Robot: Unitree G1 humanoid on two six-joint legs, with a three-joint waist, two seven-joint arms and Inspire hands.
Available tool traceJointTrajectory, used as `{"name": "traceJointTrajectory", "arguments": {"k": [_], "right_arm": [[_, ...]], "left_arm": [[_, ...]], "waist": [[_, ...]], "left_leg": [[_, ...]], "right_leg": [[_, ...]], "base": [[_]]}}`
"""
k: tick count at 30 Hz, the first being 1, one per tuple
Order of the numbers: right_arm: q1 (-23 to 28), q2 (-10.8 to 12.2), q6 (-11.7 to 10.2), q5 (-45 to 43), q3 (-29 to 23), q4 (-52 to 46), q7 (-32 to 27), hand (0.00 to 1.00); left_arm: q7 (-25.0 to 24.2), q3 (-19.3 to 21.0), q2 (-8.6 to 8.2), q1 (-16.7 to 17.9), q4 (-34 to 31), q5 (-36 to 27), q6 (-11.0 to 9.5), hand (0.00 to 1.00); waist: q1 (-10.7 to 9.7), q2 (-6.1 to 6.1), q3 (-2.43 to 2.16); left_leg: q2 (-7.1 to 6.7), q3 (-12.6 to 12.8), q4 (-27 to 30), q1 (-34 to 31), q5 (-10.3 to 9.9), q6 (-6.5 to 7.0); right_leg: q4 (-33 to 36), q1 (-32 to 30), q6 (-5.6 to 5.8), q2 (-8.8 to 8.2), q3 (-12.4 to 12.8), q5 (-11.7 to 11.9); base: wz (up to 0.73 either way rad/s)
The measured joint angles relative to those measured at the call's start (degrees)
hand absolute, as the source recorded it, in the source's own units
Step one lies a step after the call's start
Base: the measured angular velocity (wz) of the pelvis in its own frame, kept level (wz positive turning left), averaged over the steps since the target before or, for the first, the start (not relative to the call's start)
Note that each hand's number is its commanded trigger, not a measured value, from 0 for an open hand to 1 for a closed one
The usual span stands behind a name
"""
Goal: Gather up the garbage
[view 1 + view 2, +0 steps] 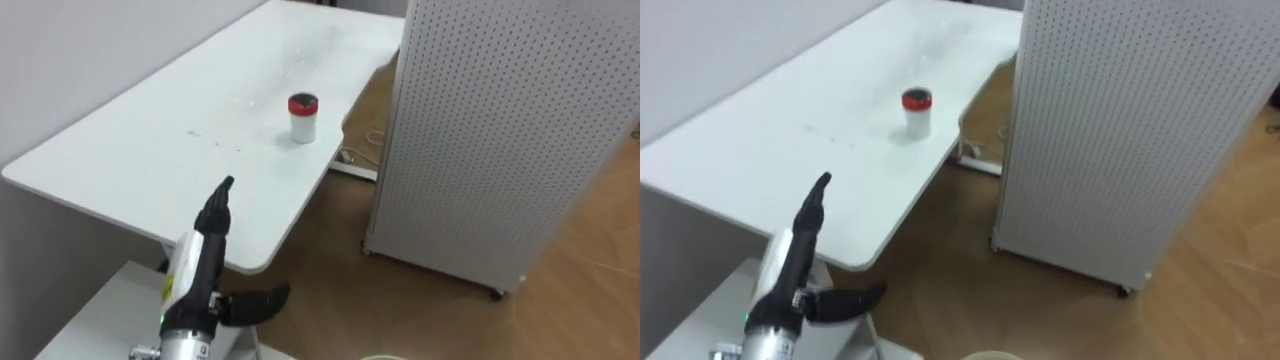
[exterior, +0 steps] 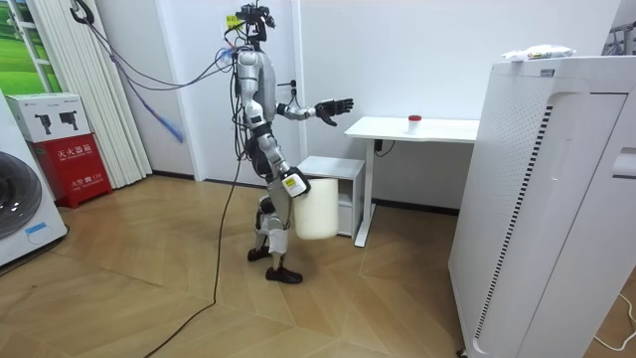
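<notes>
Two hands to account for, so I'll sweep from the left. Low in the eye views, my left hand (image 1: 213, 220) is raised over the near end of the white table (image 1: 150, 140). Its fingers are straight and pressed together, the thumb juts sideways, and it holds nothing. I read that as a reach being lined up, kept flat so it can come in above the tabletop. Below it sits a low white cabinet (image 1: 105, 310), tucked under the table's end, which is probably why the arm is carried high.

Farther along the table stands the piece of garbage I'm after, a small white container (image 1: 302, 117) with a red lid. It is upright near the table's right edge and well apart from the left hand, so I'd judge a step closer is needed before any grasp.

Right of the table is a tall white perforated unit (image 1: 500, 120), close enough to narrow the approach.

In the room view, my right hand (image 2: 289, 183) holds a pale bin at the hip, carried low and ready to receive the container. How it grips the bin I cannot tell.
</notes>
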Motion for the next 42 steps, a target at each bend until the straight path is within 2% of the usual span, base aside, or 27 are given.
{"name": "traceJointTrajectory", "arguments": {"k": [5,7,8,9,10,11,12,13,14,15,16,17,19,21,22,23,24,25,27,28,30,32,34,36,38,39,42], "right_arm": [[0.09,-0.22,0.19,-0.08,-0.07,-1.59,0.56,1.00],[-0.41,-0.61,0.55,-0.14,-0.02,-1.56,1.30,1.00],[-0.43,-0.70,0.51,-0.09,-0.01,-1.56,1.58,1.00],[-0.24,-0.83,0.51,-0.10,0.02,-1.40,1.79,1.00],[0.07,-1.29,0.54,-0.12,0.02,-1.38,1.68,1.00],[0.25,-1.59,0.55,-0.14,0.06,-1.38,1.66,1.00],[0.62,-1.99,0.55,-0.25,0.06,-1.43,1.63,1.00],[1.35,-2.33,0.52,-0.61,0.02,-1.59,1.58,1.00],[1.54,-2.48,0.53,-0.98,-0.06,-1.62,1.42,1.00],[1.62,-2.64,0.57,-1.31,-0.53,-1.52,0.75,1.00],[1.59,-2.78,0.61,-1.17,-1.05,-1.19,0.16,1.00],[1.59,-2.83,0.61,-0.96,-1.08,-0.99,-0.19,1.00],[2.00,-2.78,0.74,-0.98,-1.07,-0.52,-1.52,1.00],[2.04,-3.06,1.14,-0.93,-1.03,-0.22,-2.08,1.00],[2.34,-3.16,1.30,-1.04,-0.98,-0.14,-2.29,1.00],[2.58,-3.21,1.40,-1.21,-1.01,-0.14,-2.29,1.00],[2.71,-3.28,2.06,-1.82,-1.07,-0.32,-2.41,1.00],[2.74,-3.41,2.64,-1.97,-1.08,-0.80,-2.41,1.00],[2.77,-3.39,2.66,-2.10,-1.08,-1.52,-2.31,1.00],[2.86,-3.33,2.68,-2.11,-1.04,-1.57,-2.22,1.00],[3.12,-3.32,2.59,-2.16,-1.02,-2.17,-2.05,1.00],[3.64,-3.30,2.59,-2.55,-0.78,-3.70,-2.12,1.00],[3.49,-3.31,2.57,-2.50,0.05,-4.48,-2.24,1.00],[3.19,-3.30,2.53,-2.10,0.20,-4.54,-2.14,1.00],[3.28,-3.32,2.54,-1.94,0.31,-5.22,-2.28,1.00],[3.03,-3.33,2.49,-1.97,0.30,-5.52,-2.45,1.00],[3.05,-3.33,2.37,-1.96,0.36,-5.53,-2.84,1.00]], "left_arm": [[0.15,0.50,0.13,-0.23,-0.06,-2.01,0.01,0.00],[-0.09,1.24,0.71,-0.16,-0.07,-2.15,0.02,0.00],[-0.20,1.66,0.72,-0.16,-0.06,-2.30,0.05,0.00],[-0.28,2.12,0.78,-0.17,-0.06,-2.66,0.05,0.00],[-0.27,2.20,0.91,-0.13,-0.06,-2.74,0.03,0.00],[-0.27,2.21,0.91,-0.04,-0.06,-3.05,0.03,0.00],[-0.23,2.40,0.86,0.00,-0.03,-3.81,0.03,0.00],[-0.11,2.56,0.67,0.04,-0.01,-3.90,0.02,0.00],[-0.04,2.66,0.66,0.03,-0.01,-3.94,-0.24,0.00],[0.21,2.72,0.69,-0.14,-0.02,-3.95,-1.05,0.00],[0.35,2.67,0.67,-0.18,0.13,-4.01,-1.78,0.00],[0.42,2.67,0.67,-0.11,0.28,-4.34,-2.04,0.00],[1.08,3.10,0.71,0.16,0.40,-4.74,-2.08,0.00],[1.24,3.91,0.69,0.18,0.39,-4.74,-2.08,0.00],[1.27,4.47,0.69,0.24,0.40,-4.55,-2.08,0.00],[1.32,4.78,0.66,0.28,0.40,-4.28,-2.09,0.00],[1.32,5.40,0.64,0.38,0.39,-4.22,-2.11,0.00],[1.31,5.96,0.67,0.62,0.16,-3.64,-2.11,0.00],[1.32,6.57,0.77,1.09,-1.36,-3.01,-2.15,0.00],[1.35,6.72,0.89,1.22,-1.65,-3.03,-2.64,0.00],[1.48,6.88,0.96,1.18,-1.70,-3.03,-2.94,0.00],[1.53,6.88,1.14,1.12,-1.77,-3.14,-3.00,0.00],[1.77,6.88,1.17,1.02,-2.73,-3.27,-3.06,0.00],[2.03,6.95,1.16,0.75,-2.73,-3.17,-3.17,0.00],[2.69,6.95,1.14,0.72,-2.73,-3.31,-3.19,0.00],[2.99,6.95,1.18,0.29,-2.72,-3.33,-3.19,0.00],[3.85,6.90,1.11,0.13,-2.68,-3.05,-3.18,0.00]], "waist": [[-0.45,-0.46,0.59],[-0.24,-0.13,0.84],[-0.25,-0.27,0.91],[-0.35,-0.58,1.00],[-0.07,-0.22,1.02],[0.05,0.10,0.90],[0.36,0.29,0.88],[1.00,-0.27,0.94],[1.26,-0.24,0.82],[0.63,-0.15,0.64],[0.86,-0.36,0.70],[1.21,-0.65,0.75],[1.97,-1.40,0.57],[2.89,-1.27,0.44],[3.03,-1.19,0.30],[3.15,-1.03,0.15],[3.75,-0.96,-0.23],[4.30,-1.01,-0.54],[4.52,-1.27,-0.78],[4.85,-1.93,-0.62],[5.36,-2.61,-0.60],[5.68,-2.55,-0.51],[5.91,-2.39,-0.49],[6.15,-2.23,-0.24],[6.14,-2.01,-0.16],[6.00,-1.71,0.19],[6.56,-1.56,0.36]], "left_leg": [[1.57,1.38,3.42,-0.05,-1.70,-1.79],[4.59,2.95,11.10,-1.52,-5.44,-3.26],[5.43,3.20,14.21,-2.30,-5.97,-3.58],[7.35,2.74,22.75,-4.92,-5.94,-3.82],[9.67,0.45,31.99,-8.20,-4.32,-3.81],[10.41,-1.44,35.82,-9.91,-2.88,-3.76],[10.76,-5.26,41.98,-12.70,1.36,-3.13],[10.53,-7.87,46.09,-14.77,5.98,-2.66],[9.83,-9.58,47.38,-15.89,6.47,-2.39],[7.82,-12.08,47.41,-18.90,5.52,-1.68],[5.77,-12.99,45.35,-21.52,4.29,-1.29],[4.65,-13.06,43.50,-22.65,3.79,-1.30],[1.19,-13.39,31.38,-25.75,4.08,-1.82],[-0.14,-14.26,20.08,-26.76,5.65,-3.18],[-0.81,-14.95,14.09,-26.85,7.14,-3.16],[-0.88,-14.96,11.47,-26.77,7.81,-2.99],[-0.87,-15.01,9.26,-26.68,11.37,-2.14],[-1.32,-15.05,9.17,-26.17,13.60,-1.33],[-3.06,-15.25,9.47,-24.96,14.67,0.58],[-4.13,-14.97,10.58,-24.35,14.49,1.76],[-5.33,-14.63,12.36,-23.94,12.04,2.26],[-5.71,-14.64,15.59,-24.18,8.88,2.71],[-5.80,-14.76,21.72,-25.17,5.06,3.68],[-6.01,-13.93,24.39,-25.17,3.50,4.43],[-6.94,-13.96,24.96,-24.48,2.37,5.10],[-7.46,-14.04,24.85,-23.85,1.32,5.54],[-8.63,-14.94,23.18,-22.29,-0.57,6.03]], "right_leg": [[3.22,-0.48,-1.22,0.09,-1.47,-2.16],[8.32,-1.55,-2.68,0.16,-3.55,-5.68],[9.45,-2.07,-3.13,0.10,-3.48,-6.88],[11.48,-2.43,-3.21,0.30,-2.63,-9.29],[13.10,-2.46,-3.72,1.15,-1.16,-10.59],[13.69,-2.29,-4.14,1.59,-0.69,-11.08],[14.69,-1.68,-4.84,2.55,1.06,-11.93],[14.95,-0.74,-5.52,3.40,3.00,-12.39],[14.96,-0.47,-5.89,3.58,3.62,-12.58],[14.92,-0.23,-6.45,3.73,4.14,-12.92],[14.92,-0.02,-6.70,3.84,5.32,-13.22],[14.91,0.22,-6.83,3.85,6.16,-13.31],[14.04,1.57,-7.16,4.20,7.94,-14.03],[13.83,2.09,-7.24,5.05,9.81,-14.41],[13.81,3.05,-7.24,5.44,10.53,-15.18],[13.81,3.59,-7.16,5.63,10.82,-15.74],[14.18,4.25,-6.84,5.82,12.19,-16.94],[14.09,4.87,-6.31,5.61,13.34,-17.96],[13.70,5.91,-4.94,3.95,13.25,-19.32],[12.71,7.21,-4.02,2.68,12.72,-19.94],[11.44,8.86,-3.20,0.87,11.47,-20.37],[10.87,10.48,-2.85,-0.07,10.33,-20.51],[12.60,11.93,-1.72,-1.00,8.91,-21.03],[16.93,11.36,-0.76,-2.32,7.77,-20.85],[23.31,9.55,1.69,-4.16,6.36,-19.42],[27.68,7.97,2.69,-5.28,5.54,-18.01],[34.77,4.35,3.82,-6.95,5.30,-14.01]], "base": [[-0.10],[-0.32],[-0.29],[-0.32],[-0.36],[-0.56],[-0.73],[-0.74],[-0.54],[-0.42],[-0.44],[-0.66],[-0.62],[-0.57],[-0.51],[-0.44],[-0.48],[-0.48],[-0.30],[-0.18],[-0.09],[-0.02],[0.00],[-0.02],[0.12],[0.27],[0.12]]}}
